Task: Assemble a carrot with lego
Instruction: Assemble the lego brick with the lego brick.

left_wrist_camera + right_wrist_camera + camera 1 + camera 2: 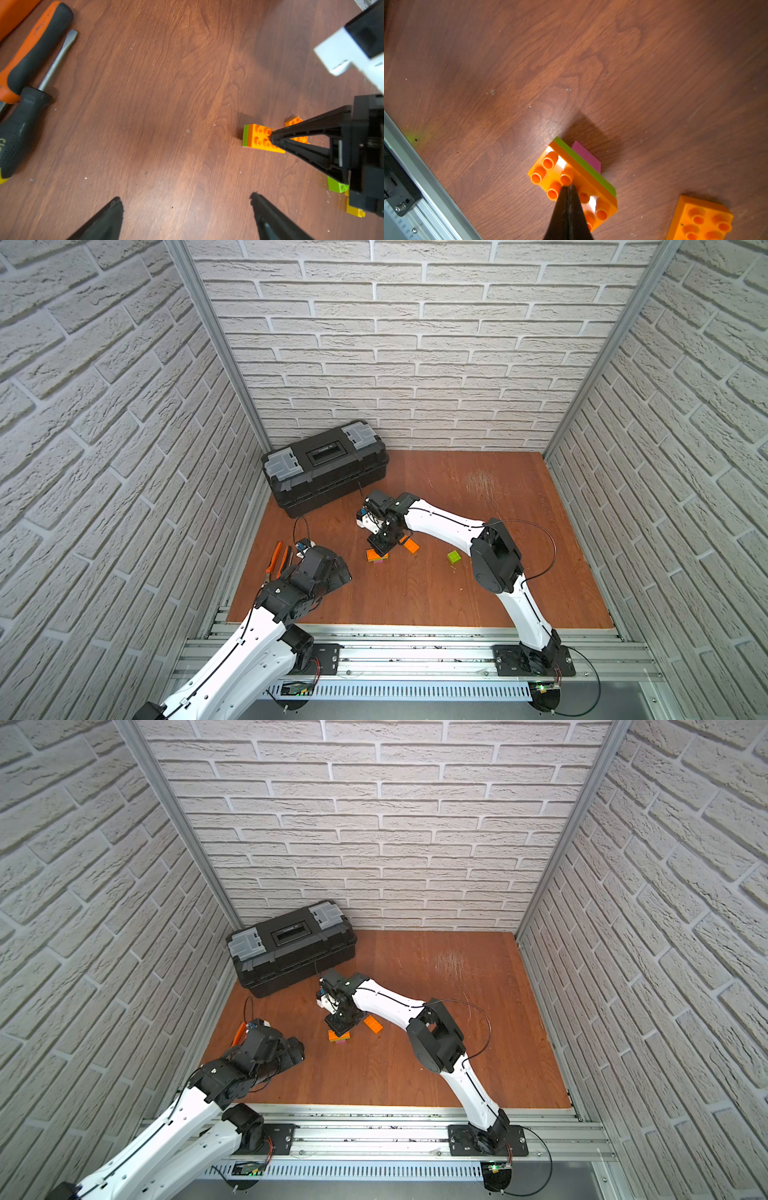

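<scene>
Left pincer (186,199) gapes idle; right pincer (568,188), shut, presses the three-layer carrot (546,178). Orange brick (699,218), green brick (454,557), yellow bricks (355,212) lie loose.

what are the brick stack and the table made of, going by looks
Stack: looks like moulded plastic with a glossy finish; bright glints on its orange top, crisp round studs, flat even colours. Table: wood or wood-look laminate, cannot tell which; reddish-brown grain, low sheen, fine scratches.
</scene>
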`<action>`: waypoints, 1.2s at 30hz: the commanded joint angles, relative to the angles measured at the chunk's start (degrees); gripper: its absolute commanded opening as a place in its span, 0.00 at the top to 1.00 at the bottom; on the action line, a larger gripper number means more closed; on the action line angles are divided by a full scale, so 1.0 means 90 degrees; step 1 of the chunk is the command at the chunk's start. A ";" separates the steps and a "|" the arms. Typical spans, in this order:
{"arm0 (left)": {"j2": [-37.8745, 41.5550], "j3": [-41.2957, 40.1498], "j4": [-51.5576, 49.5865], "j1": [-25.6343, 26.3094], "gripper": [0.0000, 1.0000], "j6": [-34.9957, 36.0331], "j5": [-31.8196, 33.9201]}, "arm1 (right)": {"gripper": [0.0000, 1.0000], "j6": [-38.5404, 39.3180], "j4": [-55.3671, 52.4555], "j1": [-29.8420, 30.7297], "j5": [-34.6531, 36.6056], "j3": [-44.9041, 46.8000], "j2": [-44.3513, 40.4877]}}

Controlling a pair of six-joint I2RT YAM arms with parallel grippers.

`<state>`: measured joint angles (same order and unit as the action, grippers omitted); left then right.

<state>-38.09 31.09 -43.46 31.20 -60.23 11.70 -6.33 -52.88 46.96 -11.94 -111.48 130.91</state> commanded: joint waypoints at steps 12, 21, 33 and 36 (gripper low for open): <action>-0.0011 0.0080 0.0105 0.0028 0.02 0.0090 0.0157 | 0.79 -0.0418 -0.0464 0.0046 0.0213 0.0121 0.0198; -0.0109 0.0207 0.0141 0.0029 0.02 0.0154 0.0164 | 0.74 -0.0577 -0.0766 -0.0012 0.0177 -0.0247 -0.0414; -0.0177 0.0256 0.0190 0.0026 0.02 0.0179 0.0142 | 0.48 -0.0911 -0.0798 -0.0379 -0.0034 -0.0475 -0.1344; -0.0309 0.0312 0.0282 0.0022 0.02 0.0215 0.0099 | 0.42 -0.0810 -0.0918 -0.0531 0.0334 -0.0393 -0.1707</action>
<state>-40.01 31.90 -43.22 31.20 -59.53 12.16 -13.32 -59.66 43.48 -11.35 -114.24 120.70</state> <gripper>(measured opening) 0.982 0.571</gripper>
